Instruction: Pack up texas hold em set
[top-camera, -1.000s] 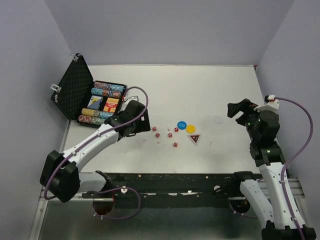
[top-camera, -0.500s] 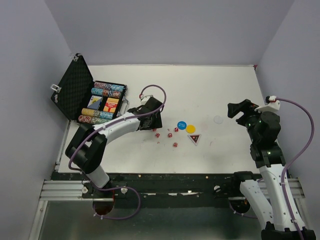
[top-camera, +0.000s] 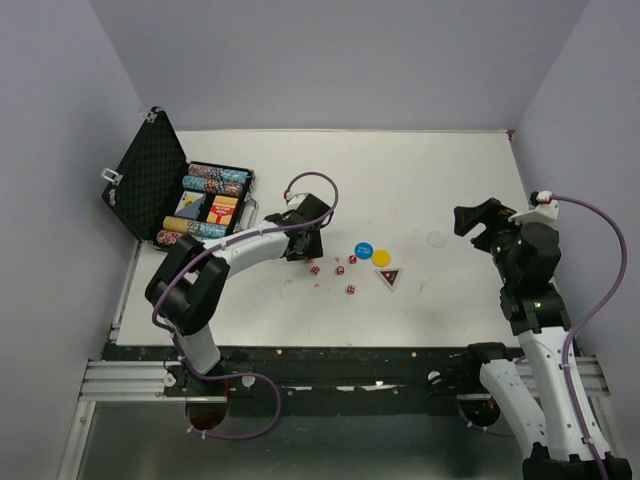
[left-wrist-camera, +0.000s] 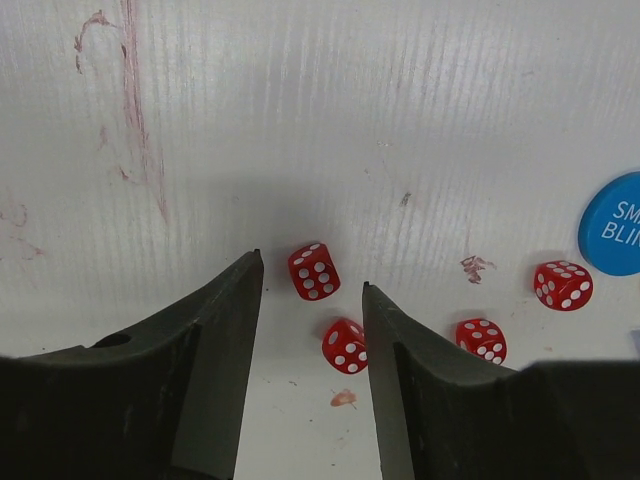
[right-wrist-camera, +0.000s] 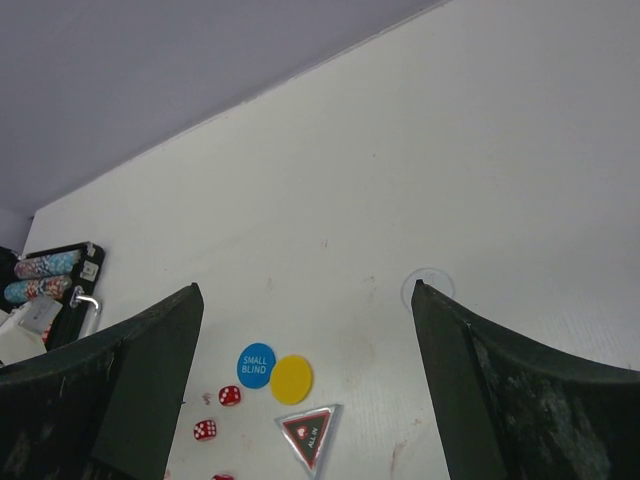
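The black case (top-camera: 212, 205) lies open at the back left, its foam lid (top-camera: 150, 178) raised and rows of multicoloured chips inside. Several red dice (top-camera: 339, 270) lie mid-table. My left gripper (top-camera: 304, 246) is open, low over the table at the left end of the dice. In the left wrist view one die (left-wrist-camera: 314, 271) sits between its fingertips and another die (left-wrist-camera: 345, 346) lies just in front. The blue disc (top-camera: 363, 250), yellow disc (top-camera: 382, 257), dark triangular token (top-camera: 388, 277) and white disc (top-camera: 436, 239) lie to the right. My right gripper (top-camera: 478, 221) is open and empty, held high.
The case's silver handle (top-camera: 251, 205) sticks out toward the dice. The enclosure walls stand close on the left, back and right. In the right wrist view the discs (right-wrist-camera: 256, 365) and token (right-wrist-camera: 308, 432) show between the gripper's fingers.
My left arm has swung right from beside the case to the dice and its gripper now straddles the leftmost die. The right arm has not moved.
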